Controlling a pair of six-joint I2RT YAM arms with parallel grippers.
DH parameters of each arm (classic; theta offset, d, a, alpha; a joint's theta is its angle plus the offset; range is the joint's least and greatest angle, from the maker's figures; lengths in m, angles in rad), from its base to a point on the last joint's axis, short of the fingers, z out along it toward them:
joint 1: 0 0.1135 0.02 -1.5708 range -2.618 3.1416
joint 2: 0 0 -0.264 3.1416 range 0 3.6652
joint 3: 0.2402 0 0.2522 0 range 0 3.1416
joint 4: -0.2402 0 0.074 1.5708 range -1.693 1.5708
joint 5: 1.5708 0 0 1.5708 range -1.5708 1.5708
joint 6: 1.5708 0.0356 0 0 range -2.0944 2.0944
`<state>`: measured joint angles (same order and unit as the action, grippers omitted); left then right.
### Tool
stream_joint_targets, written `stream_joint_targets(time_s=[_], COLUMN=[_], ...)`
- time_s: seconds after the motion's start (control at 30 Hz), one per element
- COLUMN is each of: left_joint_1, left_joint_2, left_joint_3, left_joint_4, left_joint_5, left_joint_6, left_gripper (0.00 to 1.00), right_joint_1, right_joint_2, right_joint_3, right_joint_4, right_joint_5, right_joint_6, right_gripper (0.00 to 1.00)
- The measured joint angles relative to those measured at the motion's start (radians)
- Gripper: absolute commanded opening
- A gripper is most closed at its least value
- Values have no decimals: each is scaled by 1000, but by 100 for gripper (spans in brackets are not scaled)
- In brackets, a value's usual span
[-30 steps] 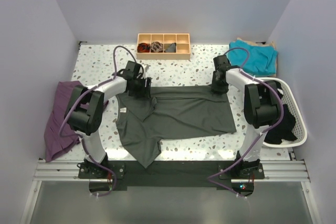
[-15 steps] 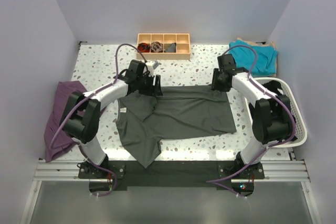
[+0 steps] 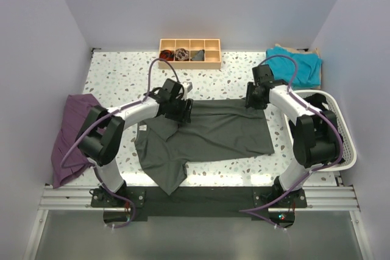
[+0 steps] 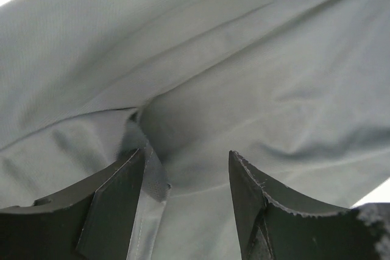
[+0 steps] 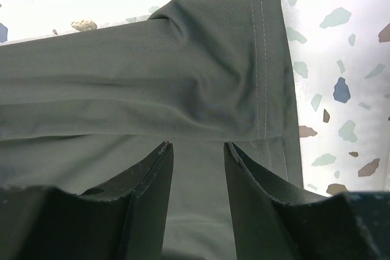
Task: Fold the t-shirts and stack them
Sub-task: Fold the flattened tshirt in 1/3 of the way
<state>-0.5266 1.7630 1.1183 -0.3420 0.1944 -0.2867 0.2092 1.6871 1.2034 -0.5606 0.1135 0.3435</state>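
Containers first: beyond my left gripper (image 3: 183, 112), at the table's far edge, sits the small light wooden compartment tray (image 3: 189, 66), with dark odds and ends in three of its near compartments, too small for me to name. Outboard of my right gripper (image 3: 255, 98), on its near side, the white plastic laundry basket (image 3: 332, 167) holds a heap of black cloth (image 3: 326, 141). The folded teal t-shirt (image 3: 297, 66) lies just beyond the right gripper, off to its outer side. A purple garment (image 3: 70, 135) lies well outboard of the left gripper.

The dark charcoal grey short-sleeved t-shirt (image 3: 213, 132) is spread between the two grippers and nearer to me than both. Each gripper is part open above its far edge: the right one beside the stitched hem at the corner, the left one over a bunched fold that fills its wrist view.

Compared with a second ago, the left gripper has travelled toward the right one. The right gripper has risen and shifted a little
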Motion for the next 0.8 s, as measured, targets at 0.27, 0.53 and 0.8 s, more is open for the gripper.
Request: stream_joint_targets(time_s=[0.27, 0.53, 0.8], left_joint_1=[-40, -52, -81], left_joint_2=[8, 8, 8], left_joint_3=[0, -1, -1], left_joint_4=[-23, -18, -20], left_joint_5=[-177, -246, -289], left_joint_6=[-44, -69, -70], left_gripper=[62, 50, 41], right_joint_1=[0, 0, 0], right_joint_2=[0, 0, 0], right_joint_3=[-17, -17, -23], right_joint_4=[-2, -3, -2], right_joint_5=[-2, -10, -19], right_joint_6=[2, 4, 4], right_gripper=[44, 45, 45])
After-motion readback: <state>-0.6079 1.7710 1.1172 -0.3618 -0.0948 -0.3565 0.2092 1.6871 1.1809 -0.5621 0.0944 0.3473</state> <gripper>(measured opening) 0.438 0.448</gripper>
